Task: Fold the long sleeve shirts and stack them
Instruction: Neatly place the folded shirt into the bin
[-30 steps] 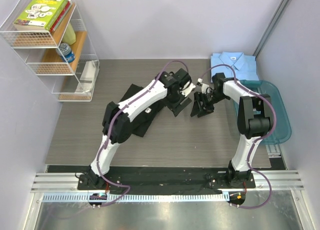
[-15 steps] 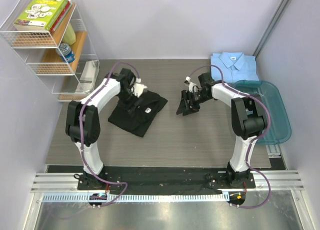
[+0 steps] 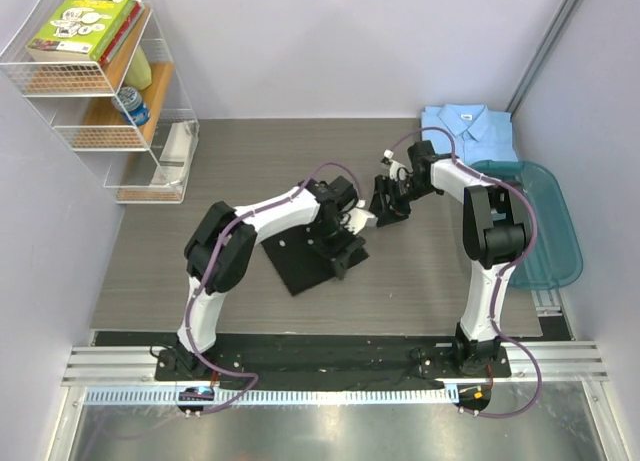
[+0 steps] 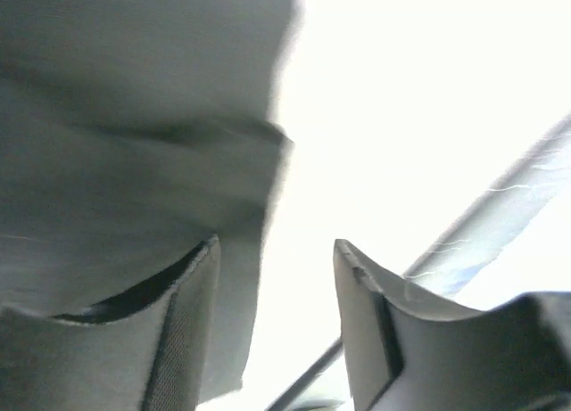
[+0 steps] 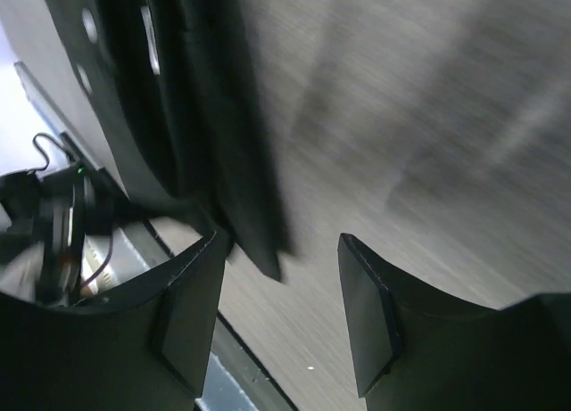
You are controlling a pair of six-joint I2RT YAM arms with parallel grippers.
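The black long sleeve shirt (image 3: 300,263) lies as a flat dark rectangle at the middle of the table. My left gripper (image 3: 346,245) hovers over its right end. In the left wrist view that gripper (image 4: 277,246) is open, with blurred dark cloth (image 4: 134,161) reaching past its left finger (image 4: 183,331). My right gripper (image 3: 388,199) is just right of the shirt and also open (image 5: 278,237), bare table showing between the jaws. A black shirt edge with pale buttons (image 5: 187,99) hangs beside its left finger (image 5: 178,322). The light blue shirt (image 3: 468,131) lies folded at the back right.
A teal plastic tub (image 3: 556,243) stands at the right edge of the table (image 3: 160,281), in front of the blue shirt. A wire shelf (image 3: 100,91) with books and a can is at the back left. The arms' base rail (image 3: 330,366) runs along the near edge.
My left arm swung from the table's left side to the centre. The black shirt now lies flatter and nearer the front centre. The right gripper shifted slightly right and back.
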